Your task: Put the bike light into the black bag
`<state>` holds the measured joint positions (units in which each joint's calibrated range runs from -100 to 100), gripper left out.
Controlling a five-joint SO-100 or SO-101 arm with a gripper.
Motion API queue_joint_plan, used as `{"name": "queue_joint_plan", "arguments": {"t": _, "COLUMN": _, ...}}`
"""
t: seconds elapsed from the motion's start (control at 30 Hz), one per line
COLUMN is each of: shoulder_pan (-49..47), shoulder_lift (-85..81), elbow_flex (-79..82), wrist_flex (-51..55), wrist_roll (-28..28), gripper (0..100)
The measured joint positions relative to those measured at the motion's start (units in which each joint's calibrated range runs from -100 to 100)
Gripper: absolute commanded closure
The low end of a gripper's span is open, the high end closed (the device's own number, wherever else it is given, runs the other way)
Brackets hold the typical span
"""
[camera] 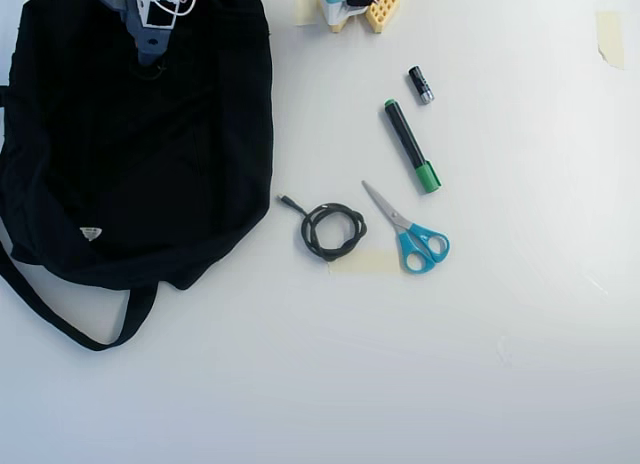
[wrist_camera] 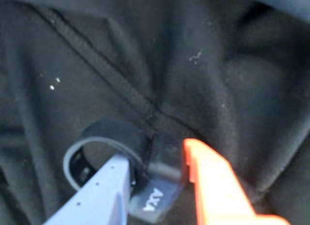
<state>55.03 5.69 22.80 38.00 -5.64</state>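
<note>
wrist view: we see the jaws [wrist_camera: 160, 179] clamped on the bike light [wrist_camera: 157, 193], strap loop sticking out toward 10 o'clock, black bag [wrist_camera: 218, 79] fabric directly beneath. overhead view puts us over the bag's 12 o'clock edge; release looks due.

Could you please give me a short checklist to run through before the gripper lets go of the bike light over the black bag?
1. Light between the fingers: ok. In the wrist view the gripper, one blue finger and one orange, brackets the small black rubbery bike light with its looped strap ring.
2. Firmness of the grip: cannot tell; contact points are blurred.
3. Gripper over the bag: ok. The large black soft fabric bag fills the wrist view, and the overhead view shows the arm above its top edge.
4. Light over the bag's opening, not closed fabric: cannot tell; only folds and a seam show.
5. Blue-handled scissors, green-capped marker and coiled black cable clear of the bag: ok.
</note>
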Motion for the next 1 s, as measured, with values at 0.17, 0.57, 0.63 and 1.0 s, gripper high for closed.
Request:
{"name": "queue_joint_plan", "arguments": {"t": 0.17, "shoulder_pan": -0.66, "shoulder_lift": -4.82, "elbow_flex": -1.97, "wrist_flex": 6.53, "wrist_roll": -0.29, "gripper": 67}}
{"name": "queue_joint_plan", "arguments": {"t": 0.57, "shoulder_pan": -42.03, "shoulder_lift": -35.78, "elbow_flex": -2.52, "wrist_flex": 20.35, "wrist_roll": -6.59, "gripper": 98}}
{"name": "queue_joint_plan", "arguments": {"t": 0.63, "shoulder_pan": -43.64, "shoulder_lift": -37.11, "elbow_flex": -0.63, "wrist_flex": 20.35, "wrist_roll": -7.81, "gripper": 98}}
{"name": "queue_joint_plan", "arguments": {"t": 1.0, "shoulder_pan": -47.39, "shoulder_lift": -54.13, "elbow_flex": 20.99, "wrist_flex": 24.99, "wrist_roll": 6.64, "gripper": 98}}
